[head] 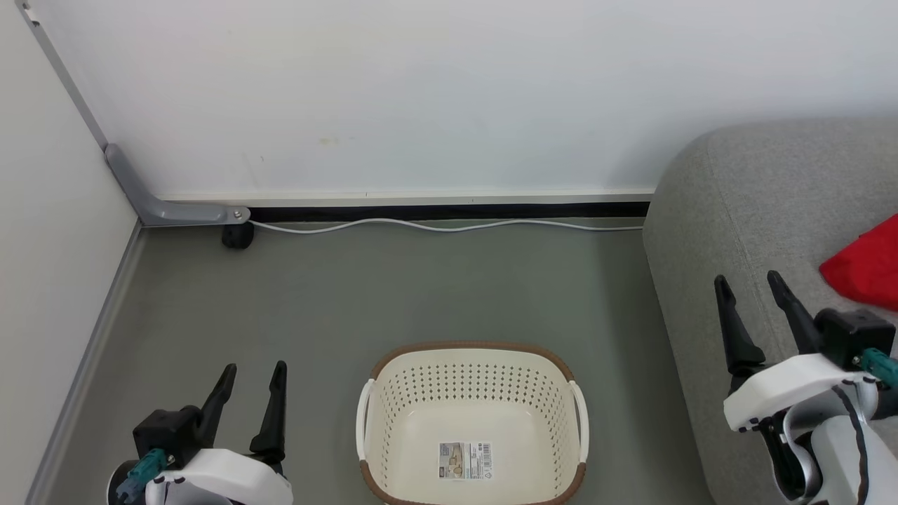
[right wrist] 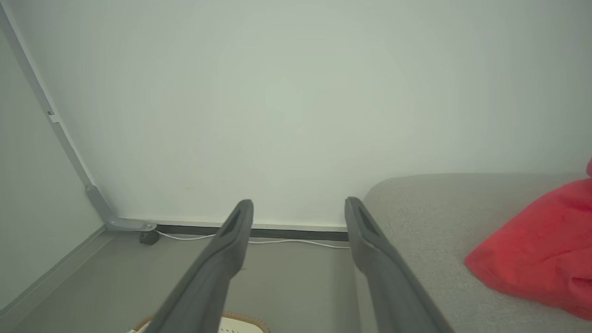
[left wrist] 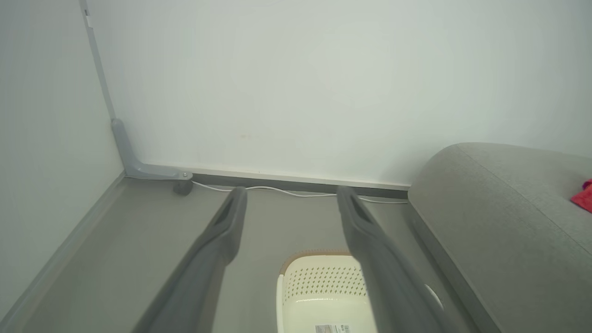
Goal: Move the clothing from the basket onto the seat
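The cream basket (head: 393,414) with a brown rim stands on the floor at bottom centre, its floor bare but for a paper label (head: 465,461). Red clothing (head: 866,266) lies on the grey seat (head: 744,203) at the right edge. My left gripper (head: 255,366) is open, left of the basket, holding nothing. Open too, my right gripper (head: 748,278) hovers over the seat's left end, left of the clothing, nothing between its fingers. The left wrist view has the basket (left wrist: 319,291) below the open fingers (left wrist: 222,240). The right wrist view has the clothing (right wrist: 541,249) on the seat (right wrist: 425,222).
A white wall runs along the back with a dark baseboard and a white cable (head: 435,225) on the floor. A grey bracket and small black wheel (head: 237,236) sit in the left corner. Grey floor (head: 351,294) spreads around the basket.
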You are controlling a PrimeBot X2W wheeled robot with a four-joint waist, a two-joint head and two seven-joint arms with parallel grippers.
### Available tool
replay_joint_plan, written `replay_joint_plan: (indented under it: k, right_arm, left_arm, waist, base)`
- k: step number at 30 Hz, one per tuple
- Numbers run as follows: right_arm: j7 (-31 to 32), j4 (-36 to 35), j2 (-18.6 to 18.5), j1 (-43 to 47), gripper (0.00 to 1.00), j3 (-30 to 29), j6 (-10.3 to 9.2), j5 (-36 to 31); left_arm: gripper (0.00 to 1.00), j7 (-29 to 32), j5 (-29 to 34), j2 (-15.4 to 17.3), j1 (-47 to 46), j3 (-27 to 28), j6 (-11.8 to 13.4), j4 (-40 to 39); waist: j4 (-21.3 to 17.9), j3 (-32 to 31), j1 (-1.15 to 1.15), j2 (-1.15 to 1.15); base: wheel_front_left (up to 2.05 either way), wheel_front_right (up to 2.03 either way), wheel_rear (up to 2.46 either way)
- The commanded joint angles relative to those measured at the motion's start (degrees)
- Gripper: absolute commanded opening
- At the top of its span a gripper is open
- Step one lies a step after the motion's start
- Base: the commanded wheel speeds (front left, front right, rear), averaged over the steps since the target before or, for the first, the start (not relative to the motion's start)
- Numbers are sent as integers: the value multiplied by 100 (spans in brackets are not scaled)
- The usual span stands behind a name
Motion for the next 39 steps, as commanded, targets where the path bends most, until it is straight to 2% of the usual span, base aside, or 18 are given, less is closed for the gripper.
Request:
replay_joint_plan:
  k: [1,19,39]
  right_arm:
    - [-66,-230,35,119,100,-22,16,51]
    - [-67,-342,368,864,100,-167,16,-509]
    - [-67,-110,417,867,100,-135,16,-605]
  left_arm:
    - [100,-52,51,40,-60,293,23,-185]
    - [100,-52,698,-128,308,725,63,-419]
    - [100,-52,817,-192,415,763,1,-349]
  waist:
    - [11,-36,0,0]
    - [76,-167,0,0]
    - [5,-127,0,0]
  base:
    - [0,0,0]
    - [0,0,0]
    - [0,0,0]
